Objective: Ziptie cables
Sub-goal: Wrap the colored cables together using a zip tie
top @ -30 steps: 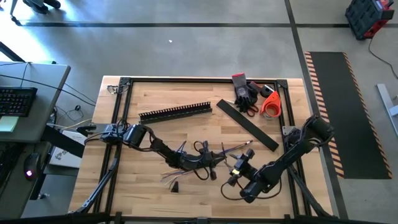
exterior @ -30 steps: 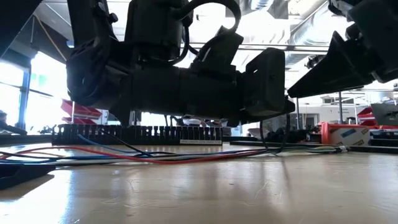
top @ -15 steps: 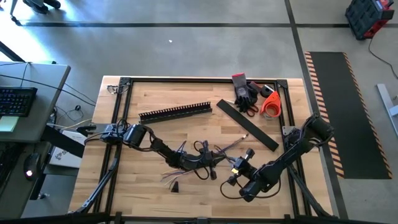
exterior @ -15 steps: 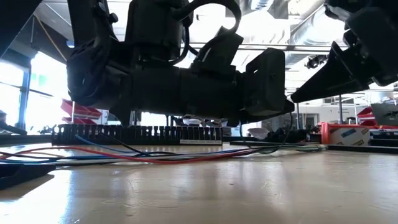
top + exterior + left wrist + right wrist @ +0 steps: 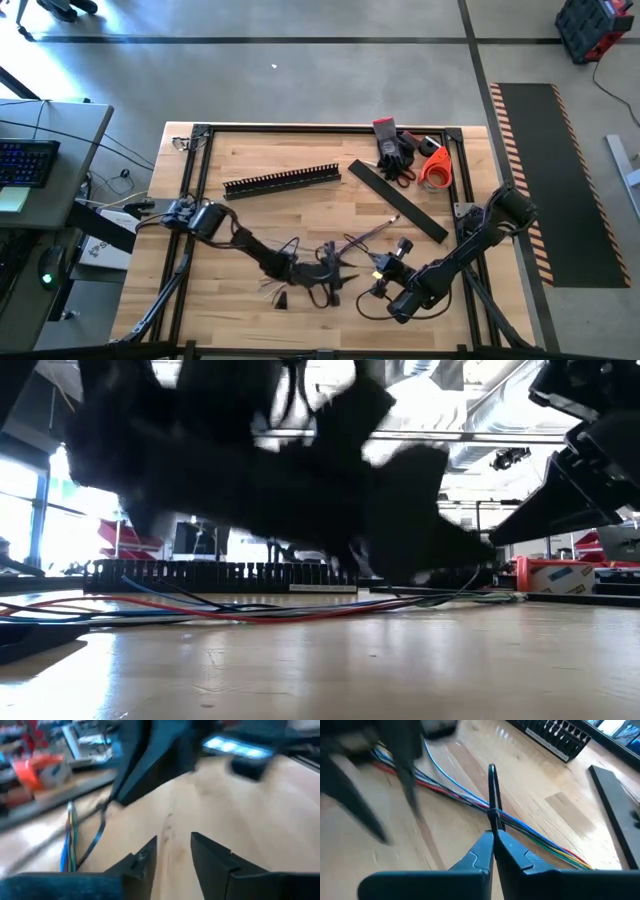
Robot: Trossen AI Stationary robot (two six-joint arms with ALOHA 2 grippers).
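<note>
Overhead, wooden table, grey concrete floor, desk

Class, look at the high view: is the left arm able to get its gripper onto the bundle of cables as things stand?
Probably yes. The left gripper sits right at the cables mid-table, its fingers parted with nothing between them, and the right gripper is close ahead.

One slotted rail, one black strip, one glove.

Cables: blue, red, green and yellow strands. Counter: light wood grain. Slotted rail and flat strip: black. Tape roll: orange. Floor mat: black, orange-striped edge.
</note>
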